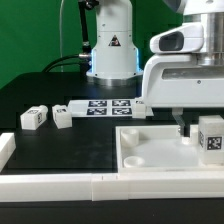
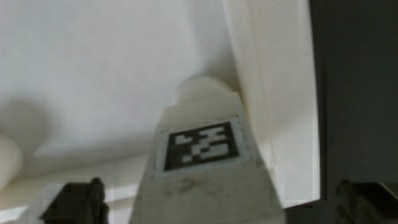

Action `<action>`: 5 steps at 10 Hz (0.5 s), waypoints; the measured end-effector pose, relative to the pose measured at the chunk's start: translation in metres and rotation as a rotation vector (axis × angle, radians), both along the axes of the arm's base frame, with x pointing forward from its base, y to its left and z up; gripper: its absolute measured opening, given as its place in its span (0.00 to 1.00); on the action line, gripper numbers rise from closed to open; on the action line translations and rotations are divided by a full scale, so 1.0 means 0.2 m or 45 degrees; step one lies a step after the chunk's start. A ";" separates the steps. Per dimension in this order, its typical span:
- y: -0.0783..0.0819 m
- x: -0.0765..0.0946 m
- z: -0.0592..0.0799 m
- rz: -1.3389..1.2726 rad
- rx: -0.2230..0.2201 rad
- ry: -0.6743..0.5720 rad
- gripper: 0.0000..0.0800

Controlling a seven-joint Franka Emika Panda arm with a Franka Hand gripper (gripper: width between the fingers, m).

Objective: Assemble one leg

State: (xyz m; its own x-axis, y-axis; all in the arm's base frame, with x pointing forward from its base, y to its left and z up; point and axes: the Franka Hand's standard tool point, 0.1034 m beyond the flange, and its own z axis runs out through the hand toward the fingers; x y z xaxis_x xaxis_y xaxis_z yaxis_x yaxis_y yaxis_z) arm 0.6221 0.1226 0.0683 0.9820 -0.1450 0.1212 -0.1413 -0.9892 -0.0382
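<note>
Running along the front of the exterior view, a low white rail [image 1: 60, 183] edges the black table [image 1: 70, 142]. Behind it, toward the exterior view's right, lies the large flat white tabletop [image 1: 155, 150] with its raised rim and a round socket near one corner. On that tabletop, at the far right, a leg [image 1: 210, 138] stands upright with its black-and-white tag facing the camera, and the gripper [image 1: 181, 128] comes down just beside it; only dark finger ends show beneath the big white wrist housing. In the wrist view the same leg [image 2: 205, 150] fills the middle, its tag square on, with a dark fingertip [image 2: 75, 203] at each lower corner of the picture, well out to either side and not touching the leg, so the jaws stand wide with nothing held. Farther back on the table, toward the exterior view's left, two more small tagged pegs [image 1: 34, 117] sit near each other, apart from the tabletop. Beyond them lies the marker board [image 1: 105, 106], and behind it rises the arm's white base [image 1: 112, 50] against a green backdrop.
</note>
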 end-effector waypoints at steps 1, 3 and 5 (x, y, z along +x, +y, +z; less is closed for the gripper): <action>0.01 0.00 0.00 0.012 -0.003 -0.002 0.81; 0.00 0.00 0.00 0.034 -0.006 -0.002 0.65; 0.00 0.00 0.00 0.009 -0.002 -0.001 0.47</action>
